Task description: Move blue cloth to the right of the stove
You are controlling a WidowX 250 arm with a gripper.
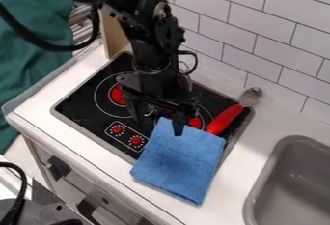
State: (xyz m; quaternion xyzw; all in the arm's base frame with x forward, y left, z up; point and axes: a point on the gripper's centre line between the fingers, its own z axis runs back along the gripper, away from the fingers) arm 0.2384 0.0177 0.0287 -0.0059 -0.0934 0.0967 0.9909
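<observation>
Gripper [158, 126] over the front half of the stove [87, 98], pointing downward, with fingers [178, 127] spread apart and nothing seen held between them. Blue cloth [178, 163] lying flat, across the front right part of the stove and out onto the white counter [238, 175]. Key relation: bulk of the cloth forward and slightly rightward of the gripper, toward the front edge of the counter; only the rear left corner close by. One fingertip in line with the cloth near that corner; touching or just above, impossible to tell from this angle. Outline of the cloth nearly square, with a slightly longer run from the rear edge on the stove to the front edge on the counter.

Next step, by judgement: a short descent onto the rear part of the cloth, a pinch of fabric, then a lift and carry rightward to the strip of counter between stove and sink [303, 180]. Likely hazards: a pinch too near the corner, with slipping or folding as a result; also a snag on the red-handled spoon [224, 119], just beside the rear right corner of the cloth.
</observation>
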